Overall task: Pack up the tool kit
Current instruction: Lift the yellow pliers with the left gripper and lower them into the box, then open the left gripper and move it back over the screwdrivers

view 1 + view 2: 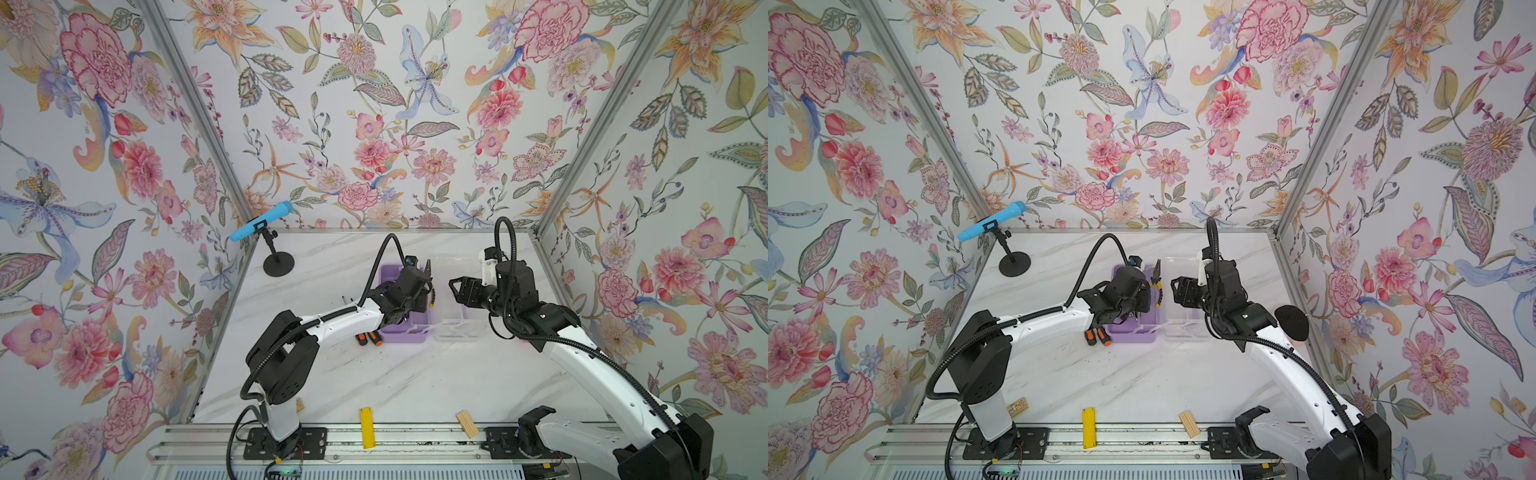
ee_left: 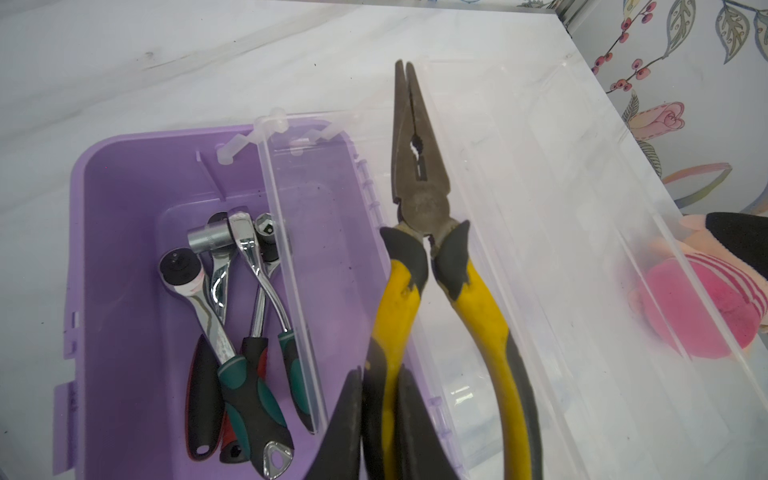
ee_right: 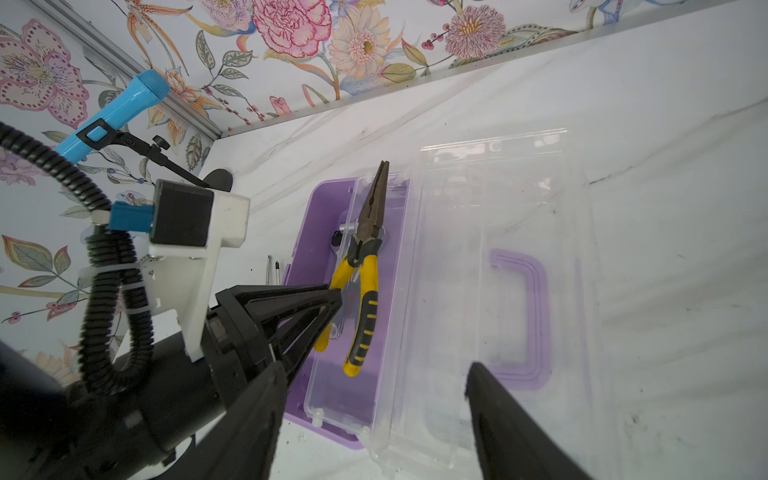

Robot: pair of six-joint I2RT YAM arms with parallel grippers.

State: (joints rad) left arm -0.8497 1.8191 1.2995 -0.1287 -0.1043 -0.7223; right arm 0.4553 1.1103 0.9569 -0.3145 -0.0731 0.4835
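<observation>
Tool kit case (image 1: pixel 402 337) lies open near the middle of the desk (image 1: pixel 415 386), with its lilac base on the left and its clear lid (image 3: pixel 498 199) folded flat to the right. My left claw (image 2: pixel 379 374) is pinched tight on one yellow handle of the pliers (image 2: pixel 419 203). They hang over the hinge side of the base, nose toward the back wall, and the second handle is free. Ratchets (image 2: pixel 220 291) and a socket (image 2: pixel 208 239) lie on the base's floor beside a clear inner tray (image 3: pixel 328 395).

I judge this to be the placing step. I want the pliers parallel to the long walls and lowered slowly, because a one-handle grip may let them swing or splay. I cannot tell whether the nose clears the far rim, so I would draw back a touch first.

My right claw (image 3: pixel 377 368) hangs wide and empty over the lid, near the left one, and it should hold off. Two screwdrivers (image 1: pixel 368 339) lie on the desk just beside the base's near corner, with open desk in front.
</observation>
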